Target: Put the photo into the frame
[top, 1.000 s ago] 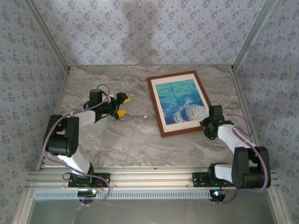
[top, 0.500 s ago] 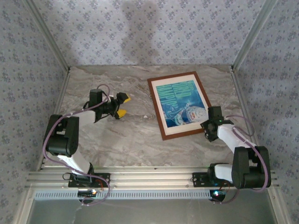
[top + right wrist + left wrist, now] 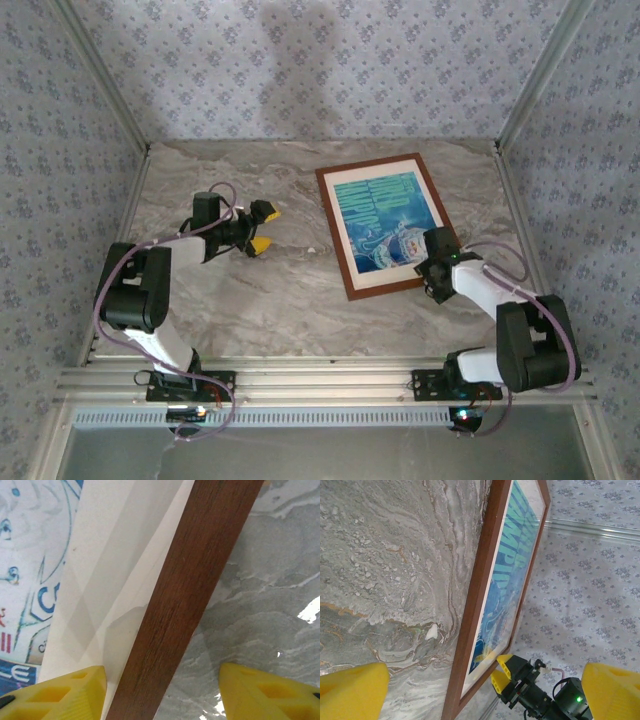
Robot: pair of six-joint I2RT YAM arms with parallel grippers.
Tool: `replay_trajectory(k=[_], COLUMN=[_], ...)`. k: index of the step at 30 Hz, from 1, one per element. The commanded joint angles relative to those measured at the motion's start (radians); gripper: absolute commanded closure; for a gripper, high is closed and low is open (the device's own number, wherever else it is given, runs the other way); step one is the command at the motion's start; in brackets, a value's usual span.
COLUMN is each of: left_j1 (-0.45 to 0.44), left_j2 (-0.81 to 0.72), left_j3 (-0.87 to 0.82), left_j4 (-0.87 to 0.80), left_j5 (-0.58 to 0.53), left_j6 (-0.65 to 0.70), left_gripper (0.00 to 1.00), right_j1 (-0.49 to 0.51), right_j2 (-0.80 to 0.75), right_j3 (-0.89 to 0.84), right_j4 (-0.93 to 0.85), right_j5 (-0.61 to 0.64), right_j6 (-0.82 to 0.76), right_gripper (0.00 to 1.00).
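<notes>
I see the photo lying inside the frame on the table, bordered by a cream mat. The right gripper straddles a frame rail with its fingers apart, and the left gripper is spread wide and empty.

Overhead from behind, wrist views close, all sharing the frame

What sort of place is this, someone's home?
Probably a staged robot test booth: floral-papered walls box in a grey marble-patterned table, and two black-and-white robot arms are bolted to a ribbed metal rail at its edge.
</notes>
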Motion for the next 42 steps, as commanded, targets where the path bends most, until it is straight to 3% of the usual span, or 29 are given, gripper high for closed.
replay_trajectory(k=[1, 8, 10, 12, 16, 25, 38, 42], left_j1=[0.009, 0.01, 0.01, 0.01, 0.01, 0.009, 0.017, 0.031], left_j2=[-0.004, -0.006, -0.005, -0.005, 0.002, 0.013, -0.03, -0.048], left_j3=[-0.001, -0.008, -0.01, -0.009, -0.001, 0.017, 0.011, 0.004], left_j4=[0.021, 0.021, 0.022, 0.02, 0.017, 0.005, -0.116, -0.143], left_j5=[0.023, 0.021, 0.022, 0.02, 0.021, 0.016, -0.016, -0.015], left_j6=[0.02, 0.023, 0.023, 0.024, 0.025, 0.026, 0.11, 0.122], left_gripper=[0.01, 0.01, 0.01, 0.01, 0.02, 0.01, 0.01, 0.02], right_j1=[0.012, 0.019, 0.018, 0.018, 0.01, -0.03, -0.06, -0.081], right_j2=[0.06, 0.094, 0.082, 0.072, 0.049, 0.043, 0.35, 0.479], right_j3=[0.032, 0.082, 0.094, 0.108, 0.145, 0.236, 0.503, 0.657], right_j4=[0.027, -0.015, -0.031, -0.067, -0.136, -0.228, -0.182, -0.199], right_j5=[0.011, -0.011, -0.021, -0.027, -0.038, -0.101, -0.209, -0.268], right_j6=[0.018, -0.103, -0.182, -0.251, -0.391, -0.701, -1.019, -1.158], right_gripper=[0.43, 0.61, 0.75, 0.82, 0.9, 0.93, 0.94, 0.94])
